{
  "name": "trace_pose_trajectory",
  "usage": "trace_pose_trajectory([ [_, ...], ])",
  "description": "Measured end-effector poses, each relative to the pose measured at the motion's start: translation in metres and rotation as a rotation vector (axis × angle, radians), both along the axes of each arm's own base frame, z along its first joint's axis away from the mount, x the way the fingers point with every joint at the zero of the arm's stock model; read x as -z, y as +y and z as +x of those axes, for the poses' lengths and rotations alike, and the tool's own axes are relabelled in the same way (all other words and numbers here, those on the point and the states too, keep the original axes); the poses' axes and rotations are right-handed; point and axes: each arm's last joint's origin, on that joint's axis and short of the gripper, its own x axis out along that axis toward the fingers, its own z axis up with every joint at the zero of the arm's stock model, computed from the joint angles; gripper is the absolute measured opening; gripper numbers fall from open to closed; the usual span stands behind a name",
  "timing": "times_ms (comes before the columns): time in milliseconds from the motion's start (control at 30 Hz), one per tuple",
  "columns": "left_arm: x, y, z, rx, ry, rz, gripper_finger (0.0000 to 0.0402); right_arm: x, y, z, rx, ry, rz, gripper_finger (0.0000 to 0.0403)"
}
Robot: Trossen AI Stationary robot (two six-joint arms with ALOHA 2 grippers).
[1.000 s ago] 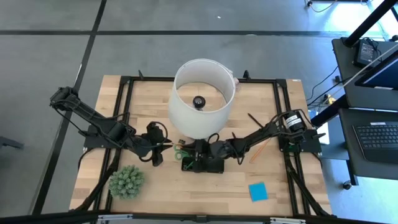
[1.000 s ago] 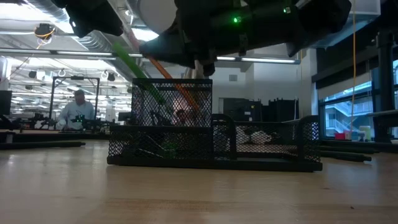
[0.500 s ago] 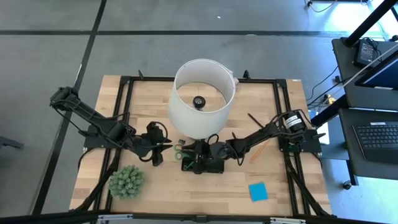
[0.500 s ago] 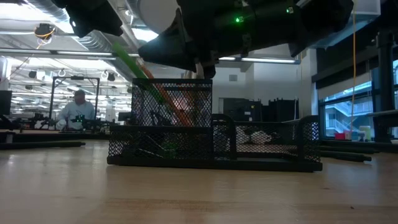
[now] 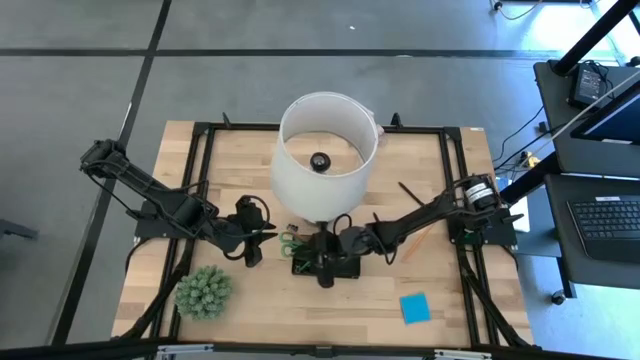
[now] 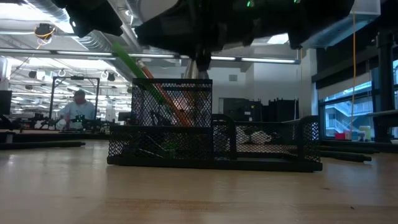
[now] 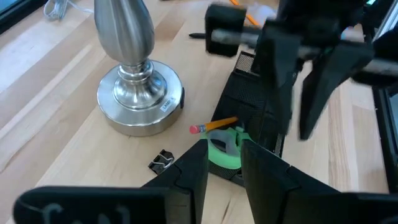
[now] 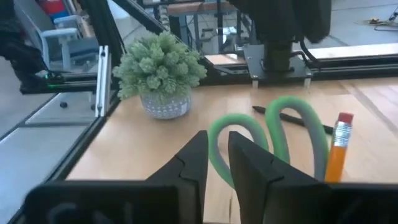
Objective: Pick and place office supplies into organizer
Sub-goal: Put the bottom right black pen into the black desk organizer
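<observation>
At the counter's (image 5: 240, 310) left, the left tool (image 5: 262, 243) hangs just left of the organizer (image 5: 325, 262), its fingers (image 7: 189, 180) a narrow slit apart and gripping nothing. A small dark clip (image 7: 162, 161) lies on bare wood between it and the lamp base (image 7: 137, 99). A spiky plant (image 5: 204, 291) sits near the front left edge. The green-handled scissors (image 7: 225, 144) and orange pencil (image 7: 212, 126) lean in the organizer's tall mesh cell (image 6: 172, 118). The right tool (image 5: 331, 244) hovers over that cell, its fingers (image 8: 193, 165) slightly parted, empty. A blue sticky-note pad (image 5: 415, 307) lies on open wood at front right; one more orange pencil (image 5: 420, 240) and a dark pen (image 5: 412, 192) lie beside the right arm.
</observation>
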Motion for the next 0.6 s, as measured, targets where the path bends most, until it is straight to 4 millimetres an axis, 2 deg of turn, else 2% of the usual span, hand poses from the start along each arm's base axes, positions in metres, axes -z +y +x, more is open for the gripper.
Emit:
trace_pose_trajectory([
  [200,0.0,0.0,0.0,0.0,0.0,0.0,0.0088,-0.031,-0.003,-0.015,-0.009,0.056,-0.052,0.0067],
  [500,0.0,0.0,0.0,0.0,0.0,0.0,0.0088,-0.062,-0.013,-0.057,0.067,0.353,0.09,0.0067],
  [600,0.0,0.0,0.0,0.0,0.0,0.0,0.0088,-0.069,-0.019,-0.078,0.156,0.493,0.225,0.0067],
])
